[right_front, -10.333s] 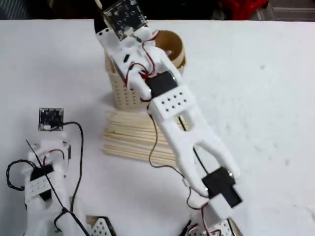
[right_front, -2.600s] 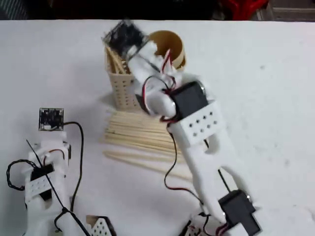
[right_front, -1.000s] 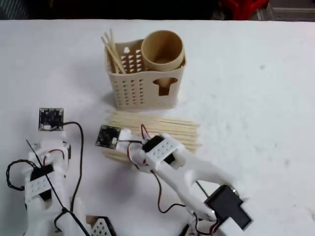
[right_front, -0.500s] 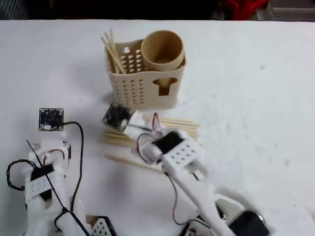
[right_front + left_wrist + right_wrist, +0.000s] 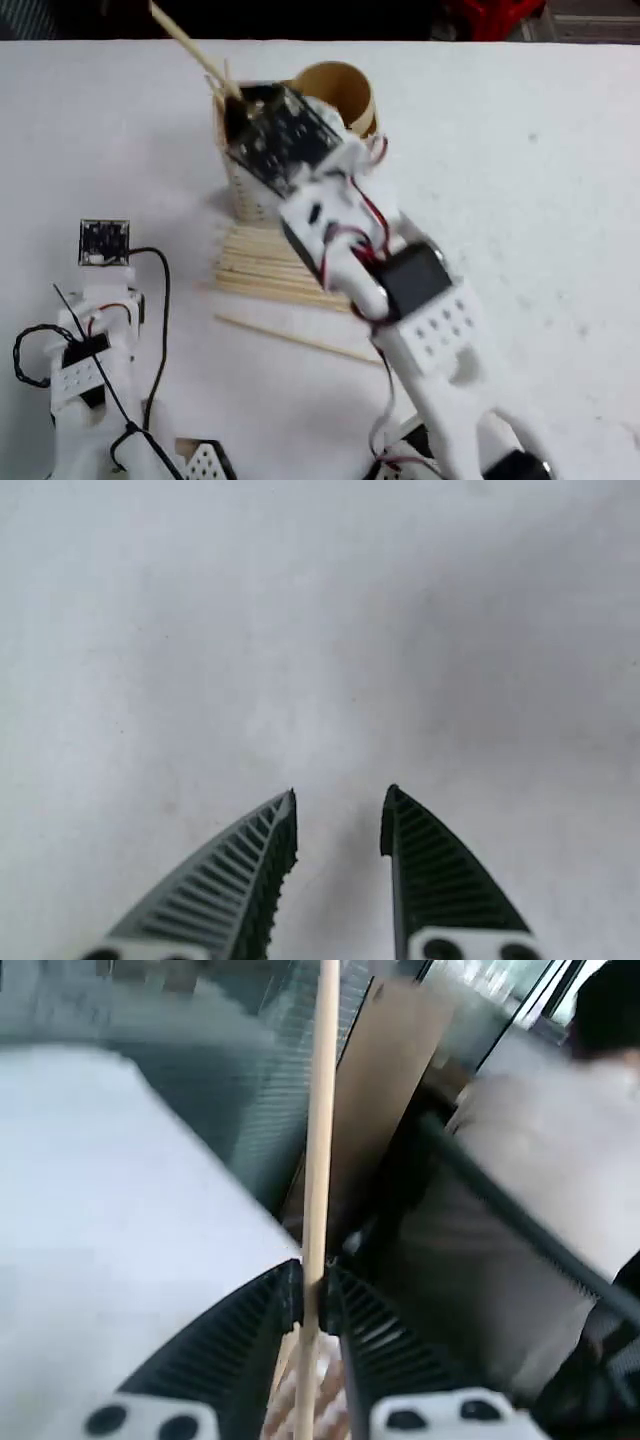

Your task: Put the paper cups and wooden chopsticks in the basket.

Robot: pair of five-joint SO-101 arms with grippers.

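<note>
Your right gripper (image 5: 318, 1285) pinches one chopstick (image 5: 322, 1110) tight over the basket (image 5: 240, 192); it looks light, stiff and smooth, so grip mid-length to stop it pivoting

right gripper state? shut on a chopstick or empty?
Shut on a chopstick: the right gripper has its fingers pinched against the stick on both sides, held over the basket.
</note>
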